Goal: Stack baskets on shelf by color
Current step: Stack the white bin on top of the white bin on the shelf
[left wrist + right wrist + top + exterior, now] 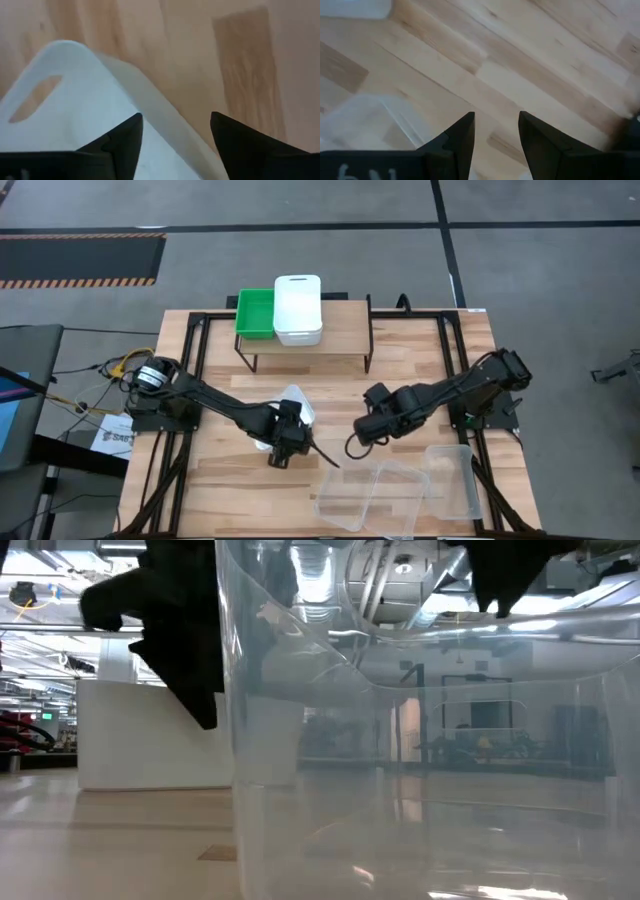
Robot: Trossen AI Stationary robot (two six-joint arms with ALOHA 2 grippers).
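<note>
The plank table (210, 490) carries everything, its pale wood grain running along its length, and at its far edge stands the shelf (345, 330), a narrow light board on thin black legs. Two stacks already sit at the shelf's left end: a bright green basket (254, 313) and, touching its side, an opaque white basket (298, 308), both smooth moulded plastic with rounded corners, which suggests the sorting by colour is partly done and the free right end is kept for the clear ones. Those clear baskets (395, 490) lie loosely overlapped near the table's front right corner, thin-walled and see-through, one so close to the low camera that it fills that view. Near the table's middle lies another white basket (75, 95), tilted, with an oval handle slot cut through its end wall; it probably belongs on the white stack. The left gripper (175, 137) is right over it, fingers spread, one finger above the inside of the tub and the other outside the rim, placed as if to pinch the wall; no grip is made yet. The right gripper (496, 135) hovers over bare wood between the shelf and the clear baskets, its fingers parted with nothing between them, and a clear basket corner lies just beside it.
</note>
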